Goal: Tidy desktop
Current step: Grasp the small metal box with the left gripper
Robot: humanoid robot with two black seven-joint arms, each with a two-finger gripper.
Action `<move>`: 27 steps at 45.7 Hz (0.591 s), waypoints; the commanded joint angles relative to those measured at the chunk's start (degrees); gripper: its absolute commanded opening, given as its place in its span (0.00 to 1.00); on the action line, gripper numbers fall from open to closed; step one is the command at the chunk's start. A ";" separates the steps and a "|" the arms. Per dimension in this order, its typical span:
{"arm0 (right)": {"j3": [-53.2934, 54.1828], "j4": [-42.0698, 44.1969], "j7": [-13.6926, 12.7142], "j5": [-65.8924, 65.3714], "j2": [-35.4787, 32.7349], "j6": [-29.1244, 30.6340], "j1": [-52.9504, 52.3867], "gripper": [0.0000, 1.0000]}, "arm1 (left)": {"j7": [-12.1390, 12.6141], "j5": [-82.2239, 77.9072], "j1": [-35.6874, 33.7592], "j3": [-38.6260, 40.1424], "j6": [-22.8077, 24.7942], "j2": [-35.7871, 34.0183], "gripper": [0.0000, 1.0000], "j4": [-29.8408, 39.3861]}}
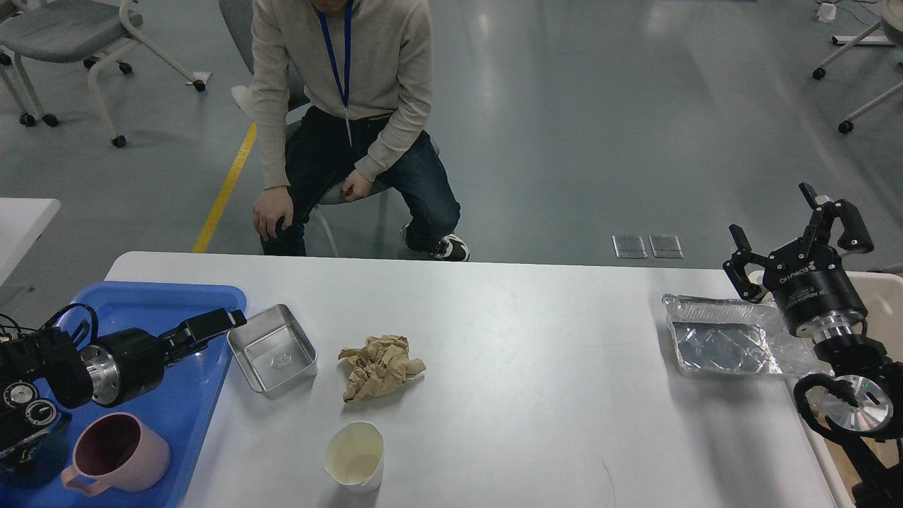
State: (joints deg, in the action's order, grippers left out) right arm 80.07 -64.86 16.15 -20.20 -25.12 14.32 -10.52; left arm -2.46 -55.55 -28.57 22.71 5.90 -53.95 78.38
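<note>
The white desktop spans the view. On it lie a square metal tin, a crumpled brown paper, a cream paper cup near the front edge, and a crinkled foil tray at the right. My left gripper hovers over the blue tray's right edge, its tip right by the tin's left corner; its fingers look like one dark bar. My right gripper is open and empty, raised above the foil tray's right end.
A blue plastic tray at the left holds a pink mug. A beige bin stands off the right edge. A person sits just behind the table. Chairs stand on the floor beyond.
</note>
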 commanded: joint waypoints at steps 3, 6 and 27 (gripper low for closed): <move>0.00 0.00 0.02 -0.02 0.15 -0.08 -0.02 1.00 | 0.00 5.36 1.59 0.05 -0.98 1.83 0.88 -3.05; 0.00 0.00 0.02 -0.02 0.24 -0.08 -0.02 1.00 | 0.09 6.51 1.76 0.05 -1.07 2.71 0.88 -3.41; 0.00 -0.09 0.02 -0.02 0.24 -0.08 0.06 1.00 | 0.88 12.92 3.43 -0.04 -3.44 8.60 0.88 -9.12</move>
State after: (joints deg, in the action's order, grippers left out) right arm 80.06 -64.96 16.17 -20.23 -24.78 14.23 -10.56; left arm -1.68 -42.86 -25.39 22.73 2.51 -45.75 70.72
